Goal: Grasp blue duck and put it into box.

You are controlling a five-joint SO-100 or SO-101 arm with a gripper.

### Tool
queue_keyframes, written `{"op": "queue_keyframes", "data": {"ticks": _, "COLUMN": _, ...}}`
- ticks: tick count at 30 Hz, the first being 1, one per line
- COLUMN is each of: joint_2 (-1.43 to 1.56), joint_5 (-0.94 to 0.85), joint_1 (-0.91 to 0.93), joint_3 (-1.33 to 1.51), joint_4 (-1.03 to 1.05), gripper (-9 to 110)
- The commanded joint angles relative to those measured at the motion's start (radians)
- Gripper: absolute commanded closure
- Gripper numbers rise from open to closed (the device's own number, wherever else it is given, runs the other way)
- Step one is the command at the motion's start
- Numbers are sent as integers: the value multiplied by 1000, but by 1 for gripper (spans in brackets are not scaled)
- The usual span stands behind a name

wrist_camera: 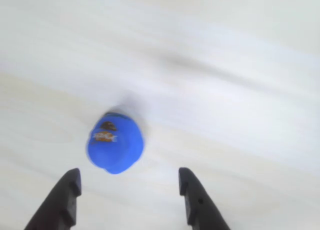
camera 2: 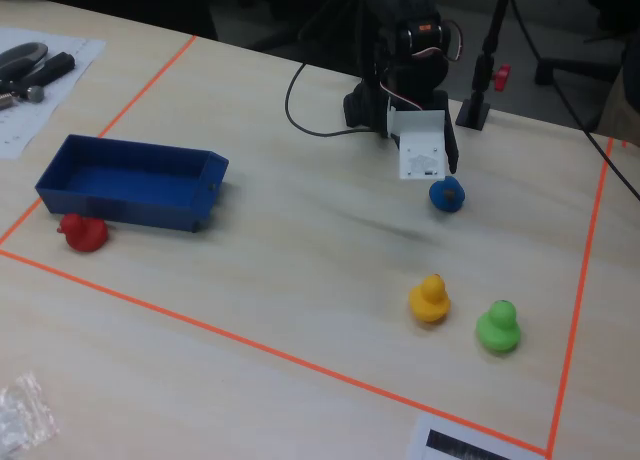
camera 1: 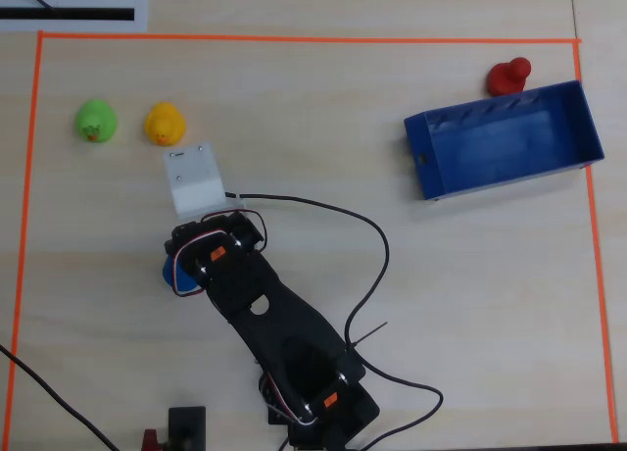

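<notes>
In the wrist view the gripper (wrist_camera: 129,190) hangs with its two dark fingers spread wide and nothing between them. The blue duck (wrist_camera: 115,143) sits on the table just beyond the tips, nearer the left finger. It looks small, light and smooth, likely to slip, so a hold across its rounded body seems best. In the overhead view the box (camera 1: 500,137) lies far right, well apart.

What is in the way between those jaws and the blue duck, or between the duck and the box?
Nothing visible. The open gripper has bare table between it and the blue duck, and the tabletop toward the box looks bare too.
</notes>
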Motion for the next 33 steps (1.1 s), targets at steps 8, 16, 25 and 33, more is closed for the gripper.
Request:
{"op": "queue_keyframes", "data": {"ticks": 8, "joint_2": -227, "joint_5": 305, "joint_1": -212, "joint_3": -227, "joint_4": 17, "gripper": 75}}
{"op": "queue_keyframes", "data": {"ticks": 16, "joint_2": -232, "joint_5": 206, "joint_1": -121, "joint_3": -41, "joint_4": -170, "gripper": 74}}
{"op": "queue_keyframes", "data": {"ticks": 25, "joint_2": -209, "joint_5": 25, "joint_1": -60, "joint_3": 64, "joint_4": -150, "gripper": 71}}
{"op": "queue_keyframes", "data": {"ticks": 33, "joint_2": -207, "joint_5": 80, "joint_1": -121, "joint_3": 97, "joint_4": -178, "gripper": 72}}
